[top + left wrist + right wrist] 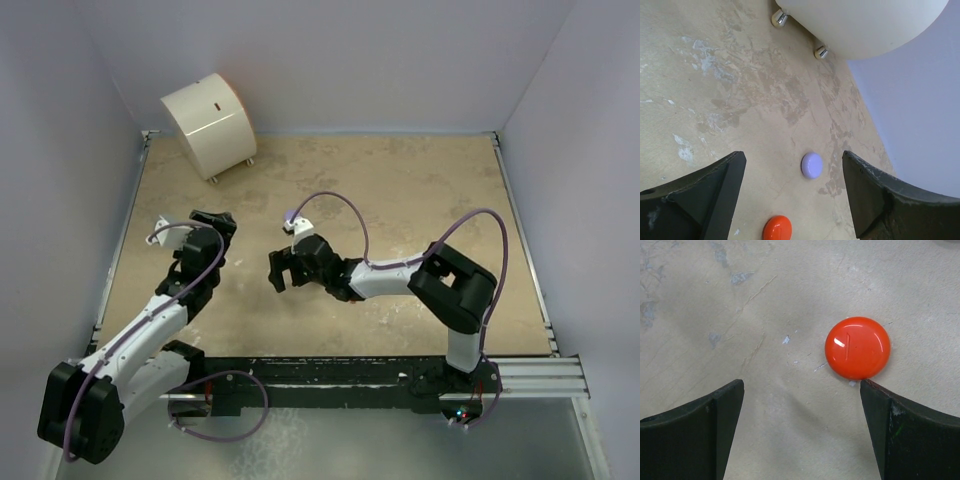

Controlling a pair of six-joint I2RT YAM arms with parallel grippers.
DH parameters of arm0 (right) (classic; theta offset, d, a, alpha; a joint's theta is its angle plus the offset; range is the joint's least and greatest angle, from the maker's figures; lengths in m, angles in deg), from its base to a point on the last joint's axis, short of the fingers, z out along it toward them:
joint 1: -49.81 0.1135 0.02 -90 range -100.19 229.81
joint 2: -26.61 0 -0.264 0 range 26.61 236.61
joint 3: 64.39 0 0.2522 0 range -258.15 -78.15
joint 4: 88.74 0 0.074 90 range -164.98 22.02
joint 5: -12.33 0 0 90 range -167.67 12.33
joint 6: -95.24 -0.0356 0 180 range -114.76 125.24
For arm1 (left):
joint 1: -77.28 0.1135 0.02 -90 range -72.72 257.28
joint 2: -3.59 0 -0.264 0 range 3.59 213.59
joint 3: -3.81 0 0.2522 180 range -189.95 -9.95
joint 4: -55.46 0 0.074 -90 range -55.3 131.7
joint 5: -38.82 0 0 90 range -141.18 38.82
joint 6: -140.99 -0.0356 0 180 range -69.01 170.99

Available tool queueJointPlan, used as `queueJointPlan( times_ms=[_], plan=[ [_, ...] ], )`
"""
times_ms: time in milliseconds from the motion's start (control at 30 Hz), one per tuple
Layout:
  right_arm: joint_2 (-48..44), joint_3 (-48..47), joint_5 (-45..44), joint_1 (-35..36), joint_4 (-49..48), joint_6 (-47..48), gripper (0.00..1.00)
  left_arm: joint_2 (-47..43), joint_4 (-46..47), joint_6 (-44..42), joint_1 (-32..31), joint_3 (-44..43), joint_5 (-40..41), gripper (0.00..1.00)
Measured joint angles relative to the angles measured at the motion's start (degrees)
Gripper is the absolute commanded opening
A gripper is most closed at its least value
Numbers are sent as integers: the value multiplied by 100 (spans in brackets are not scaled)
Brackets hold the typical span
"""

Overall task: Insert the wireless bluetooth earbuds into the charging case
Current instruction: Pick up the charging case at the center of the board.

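No earbuds show in any view. In the left wrist view a lilac round case (812, 165) and an orange round case (777, 228) lie shut on the tan tabletop, both between the wide-apart fingers of my left gripper (792, 157), which hangs above them and holds nothing. The right wrist view shows an orange round case (857, 347), lid shut with a thin seam line, just ahead of the right fingertip (875, 395) of my open, empty right gripper (801, 384). From above, the right gripper (278, 270) partly hides the lilac case.
A large white drum-shaped object (210, 122) on small metal feet (821, 52) stands at the back left, close ahead of the left gripper. Lilac walls (60, 150) enclose the table on three sides.
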Motion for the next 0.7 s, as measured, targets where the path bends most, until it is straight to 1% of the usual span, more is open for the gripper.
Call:
queueJointPlan(
  times_ms=[133,300,433,567,700],
  plan=[
    [-57,0,-46,22,42,39,100,-120,-92,0,0,0,74,78],
    [-341,2,-221,22,243,76,100,-168,-173,0,0,0,109,79],
    [-466,-11,-514,22,363,212,100,-175,-184,-2,0,2,107,79],
    [-400,-114,-804,22,647,433,100,-227,-190,-20,2,22,81,79],
    [-136,-358,-990,-7,796,739,100,-302,-227,-101,2,22,-7,79]
  ],
)
